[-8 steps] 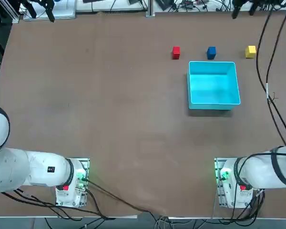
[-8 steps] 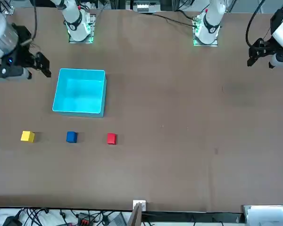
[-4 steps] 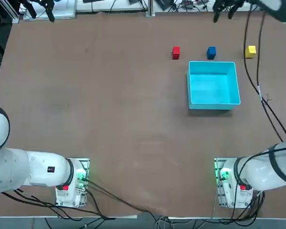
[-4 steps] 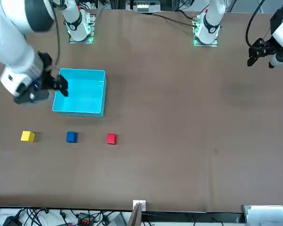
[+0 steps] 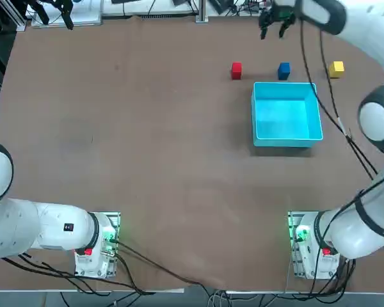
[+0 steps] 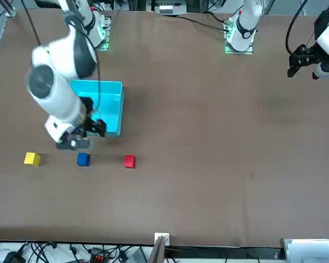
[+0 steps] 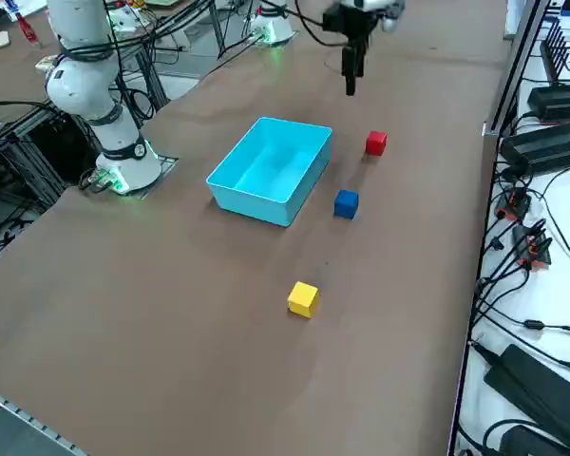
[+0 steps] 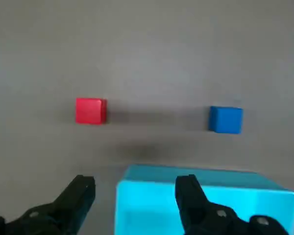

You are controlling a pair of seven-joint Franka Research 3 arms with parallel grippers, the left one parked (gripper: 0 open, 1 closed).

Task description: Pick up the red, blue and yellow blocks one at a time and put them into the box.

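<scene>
Above box (image 5: 287, 119) far rim: tool (image 8: 135, 192) spread, empty, blocks beyond.

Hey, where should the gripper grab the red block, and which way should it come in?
Probably from straight above, jaws closing on two opposite side faces. The red block is a small cube lying flat on the table with bare table on every side, apart from the blue block and the box. The right gripper is open, raised above the table.

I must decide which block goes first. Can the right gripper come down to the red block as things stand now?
Probably yes. The right gripper is open and raised near the box edge. The red block stands alone on bare table, apart from the blue block and box, so nothing blocks a descent.
</scene>
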